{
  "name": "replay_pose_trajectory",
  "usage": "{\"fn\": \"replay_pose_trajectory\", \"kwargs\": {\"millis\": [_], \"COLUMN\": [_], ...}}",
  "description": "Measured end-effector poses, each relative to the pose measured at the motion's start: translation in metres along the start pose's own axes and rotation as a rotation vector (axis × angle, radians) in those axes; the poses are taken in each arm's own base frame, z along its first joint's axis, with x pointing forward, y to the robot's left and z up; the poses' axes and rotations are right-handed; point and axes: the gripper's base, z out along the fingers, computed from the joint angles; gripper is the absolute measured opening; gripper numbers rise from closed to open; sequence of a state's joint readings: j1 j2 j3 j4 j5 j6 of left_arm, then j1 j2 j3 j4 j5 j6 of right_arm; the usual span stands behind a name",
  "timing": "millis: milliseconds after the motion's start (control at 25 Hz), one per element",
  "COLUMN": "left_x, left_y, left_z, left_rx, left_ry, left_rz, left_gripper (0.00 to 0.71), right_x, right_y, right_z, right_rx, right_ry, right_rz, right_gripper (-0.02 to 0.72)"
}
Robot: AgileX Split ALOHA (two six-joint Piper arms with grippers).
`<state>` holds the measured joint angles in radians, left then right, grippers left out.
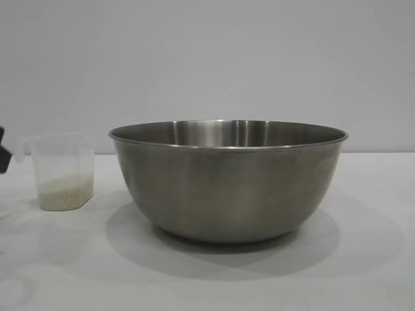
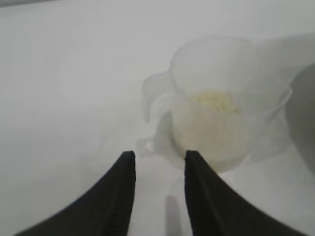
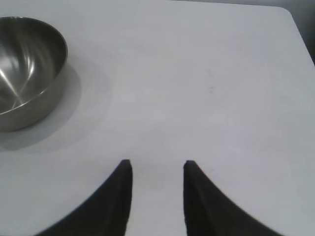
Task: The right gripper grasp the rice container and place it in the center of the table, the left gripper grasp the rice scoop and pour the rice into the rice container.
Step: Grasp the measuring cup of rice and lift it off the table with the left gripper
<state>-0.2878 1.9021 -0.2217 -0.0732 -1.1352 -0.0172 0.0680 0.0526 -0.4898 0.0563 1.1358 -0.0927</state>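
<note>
Left pincer (image 2: 157,156), fingers apart, hovers just short of the scoop (image 2: 221,105) beside the bowl (image 1: 228,178); right pincer (image 3: 155,164), apart too, well clear of it.

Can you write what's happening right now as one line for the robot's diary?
left end effector: open, nearing rice scoop | rice: in scoop | rice container: mid-table, no rice visible | right end effector: open, away

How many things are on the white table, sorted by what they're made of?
Shiny grey steel round mixing bowl: 1
Small see-through plastic measuring cup: 1
Heap of white rice grains inside that cup: 1
Total: 3
</note>
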Motion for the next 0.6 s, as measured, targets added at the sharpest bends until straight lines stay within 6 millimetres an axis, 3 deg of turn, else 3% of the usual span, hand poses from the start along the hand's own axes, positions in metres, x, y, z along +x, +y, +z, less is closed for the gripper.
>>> {"fn": "replay_pose_trajectory", "kwargs": {"millis": [600], "left_x": [0.004], "left_y": [0.001], "left_z": [0.028], "left_rx": [-0.022], "left_ry": [0.004], "left_rz": [-0.009], "left_gripper": [0.223], "right_x": [0.000], "right_y": [0.000], "right_z": [0.000], "right_rx": [0.000], "right_ry": [0.000], "right_rz": [0.000], "right_gripper": [0.231]}}
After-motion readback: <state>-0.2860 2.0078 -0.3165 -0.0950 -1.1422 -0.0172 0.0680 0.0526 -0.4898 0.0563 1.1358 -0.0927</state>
